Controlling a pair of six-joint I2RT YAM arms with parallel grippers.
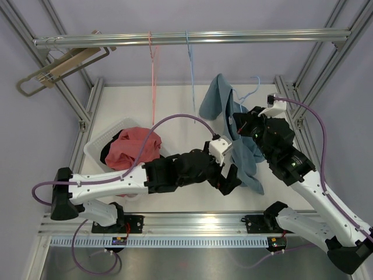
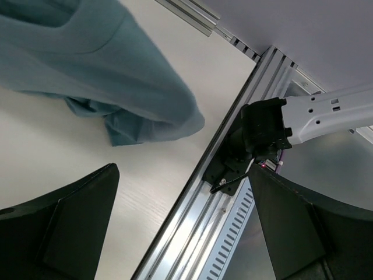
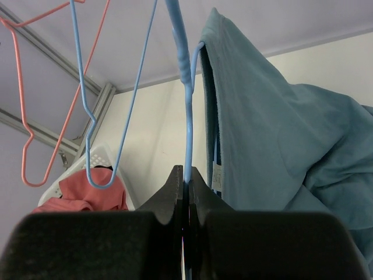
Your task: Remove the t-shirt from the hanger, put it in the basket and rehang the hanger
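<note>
A blue t-shirt (image 1: 224, 102) hangs over a light blue wire hanger (image 1: 254, 87) at the right middle of the table, its lower part trailing down to the tabletop. My right gripper (image 1: 240, 124) is shut on the hanger's wire (image 3: 187, 116), with the shirt (image 3: 268, 140) draped just beside the jaws. My left gripper (image 1: 229, 182) is open and empty, well above the table beside the shirt's hem. In the left wrist view the shirt (image 2: 116, 70) lies beyond the open fingers (image 2: 70, 221), apart from them.
A white basket (image 1: 96, 146) with red clothes (image 1: 135, 147) stands at the left. A pink hanger (image 1: 152, 70) and a second blue hanger (image 1: 190, 64) hang from the top rail (image 1: 192, 39). Wooden hangers (image 1: 64, 65) hang far left. The right arm's base (image 2: 262, 134) sits on the front rail.
</note>
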